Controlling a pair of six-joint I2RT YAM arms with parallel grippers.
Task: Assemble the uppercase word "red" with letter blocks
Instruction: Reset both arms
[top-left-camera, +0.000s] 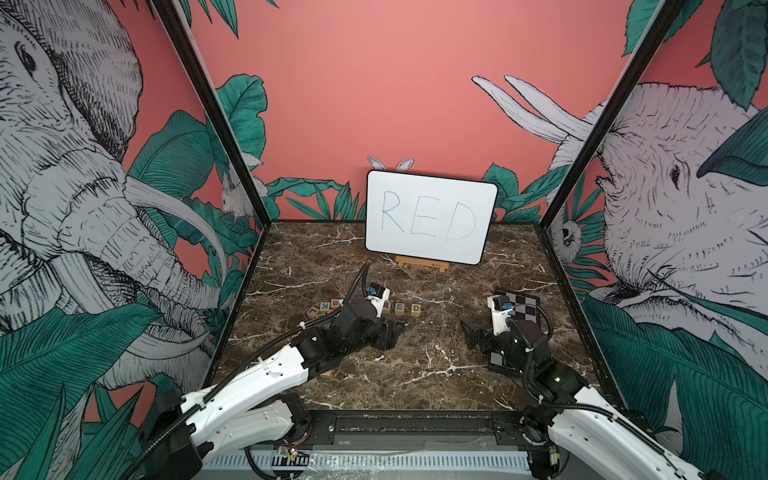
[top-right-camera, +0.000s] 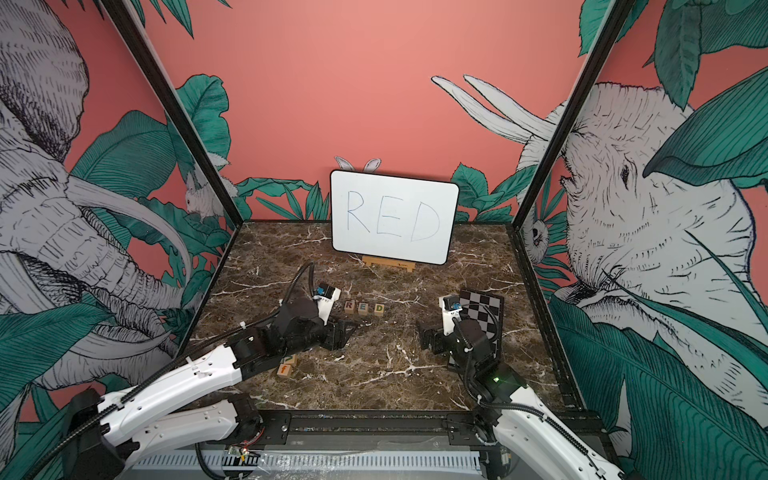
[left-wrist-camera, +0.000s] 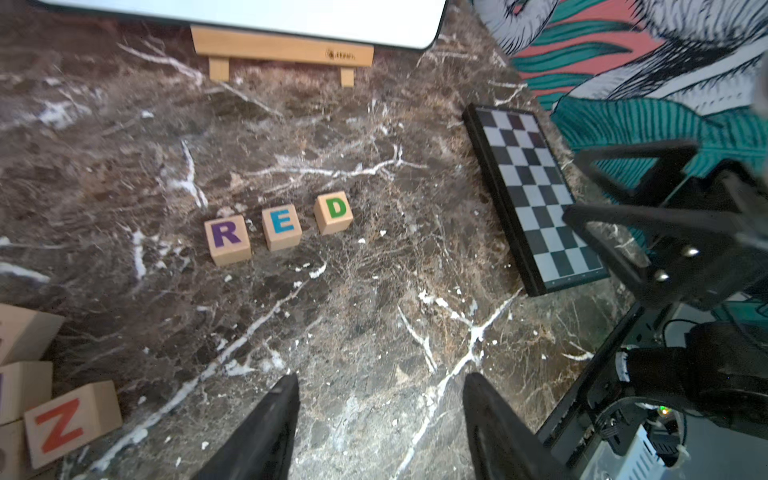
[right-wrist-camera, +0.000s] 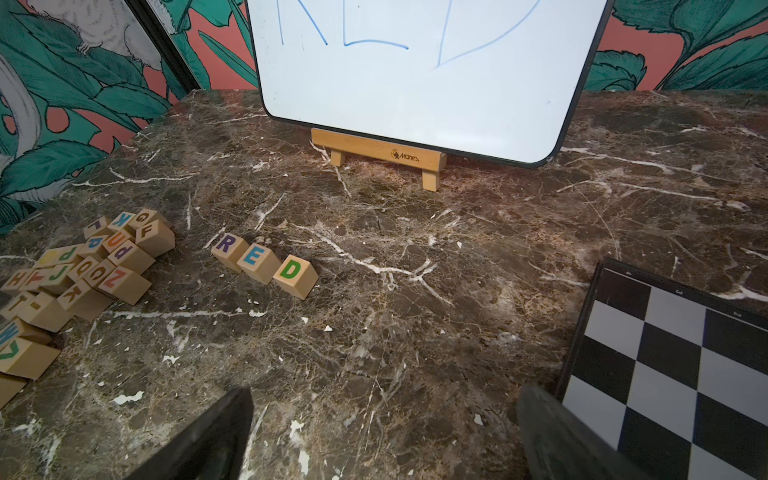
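Three pale wooden cubes in a row on the dark brown marble counter (left-wrist-camera: 374, 324) read RED: purple R cube (left-wrist-camera: 227, 239), blue E cube (left-wrist-camera: 281, 226), green D cube (left-wrist-camera: 333, 212); left claw (left-wrist-camera: 380, 419) spread, empty, just robot-side of the row, not touching; right claw (right-wrist-camera: 382, 428) wide, empty, beside the black-and-white chequered board (right-wrist-camera: 665, 374); spare lettered wooden cubes (right-wrist-camera: 83, 266) piled left of R.

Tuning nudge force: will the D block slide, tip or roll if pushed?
The D block looks a flat-faced wooden cube sitting flat on the marble table, so it likely slides rather than rolls or tips. Probably rigid and light. Only a small gap separates it from the E block, so a push that way may bump it.
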